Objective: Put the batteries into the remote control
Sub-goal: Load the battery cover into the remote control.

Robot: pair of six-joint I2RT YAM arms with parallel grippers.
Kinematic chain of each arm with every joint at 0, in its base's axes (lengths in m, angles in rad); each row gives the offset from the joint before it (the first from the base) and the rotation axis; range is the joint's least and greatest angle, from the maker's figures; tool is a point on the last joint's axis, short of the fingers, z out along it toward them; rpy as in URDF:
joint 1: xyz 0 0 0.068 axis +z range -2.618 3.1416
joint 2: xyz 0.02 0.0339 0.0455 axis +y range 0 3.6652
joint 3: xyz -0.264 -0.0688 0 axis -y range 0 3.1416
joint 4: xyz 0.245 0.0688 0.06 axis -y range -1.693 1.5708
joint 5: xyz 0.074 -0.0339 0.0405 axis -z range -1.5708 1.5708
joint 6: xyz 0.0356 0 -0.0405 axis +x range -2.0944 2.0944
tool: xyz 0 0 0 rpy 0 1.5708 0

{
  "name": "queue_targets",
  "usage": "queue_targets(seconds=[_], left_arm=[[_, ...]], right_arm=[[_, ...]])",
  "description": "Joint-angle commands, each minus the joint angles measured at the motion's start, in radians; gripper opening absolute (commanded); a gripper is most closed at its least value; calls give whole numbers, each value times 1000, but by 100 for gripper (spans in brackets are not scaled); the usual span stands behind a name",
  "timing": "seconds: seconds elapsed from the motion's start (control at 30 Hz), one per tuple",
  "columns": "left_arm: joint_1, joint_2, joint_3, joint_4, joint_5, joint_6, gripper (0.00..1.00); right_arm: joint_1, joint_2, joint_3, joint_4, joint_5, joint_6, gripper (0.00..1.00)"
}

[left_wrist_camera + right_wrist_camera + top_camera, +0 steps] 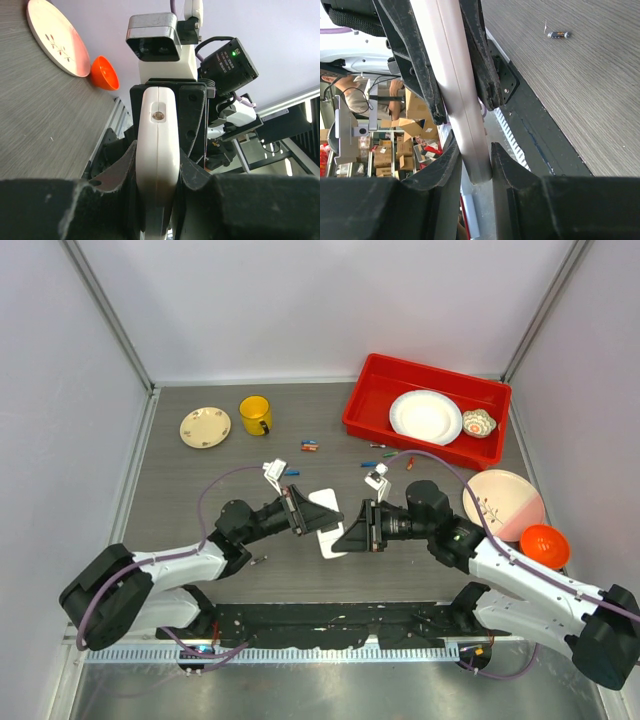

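Note:
The white remote control [328, 523] hangs above the middle of the table, held from both sides. My left gripper [305, 512] is shut on its middle; in the left wrist view the remote control [158, 115] stands edge-on between the pads of that gripper [159, 160]. My right gripper [352, 530] is shut on one end, and its wrist view shows the remote control [452, 70] reaching down into the gripper [476, 150]. Several small batteries [310, 446] lie scattered on the far part of the table. One battery [558, 34] lies alone on the tabletop.
A red bin [358, 408] at the back right holds a white plate [426, 416] and a small patterned bowl [479, 423]. A yellow mug [255, 415] and cream plate [205, 427] stand back left. A pink plate [503, 504] and orange bowl [545, 545] sit at the right.

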Motion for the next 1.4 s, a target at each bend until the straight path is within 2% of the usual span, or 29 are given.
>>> queue_targets(seconds=[0.0, 0.43, 0.83, 0.87, 0.97, 1.0, 1.1, 1.37], left_arm=[[-86, -51, 53, -61, 229, 5, 0], [-85, -65, 59, -154, 279, 43, 0], [-88, -95, 47, -216, 311, 75, 0], [-86, -100, 44, -219, 310, 75, 0], [-86, -105, 44, -236, 305, 86, 0], [-86, -106, 46, -242, 304, 89, 0], [-86, -101, 47, -243, 298, 94, 0], [-78, -117, 47, -306, 238, 135, 0]], right_arm=[[-44, 19, 58, 204, 363, 42, 1], [-107, -1, 68, 265, 457, 105, 1], [-193, 46, 97, 309, 360, 133, 2], [-194, 60, 108, 314, 334, 130, 4], [-197, 91, 127, 335, 241, 124, 18], [-197, 107, 127, 345, 219, 124, 26], [-197, 120, 124, 360, 140, 124, 38], [-197, 94, 128, 323, 20, 82, 48]])
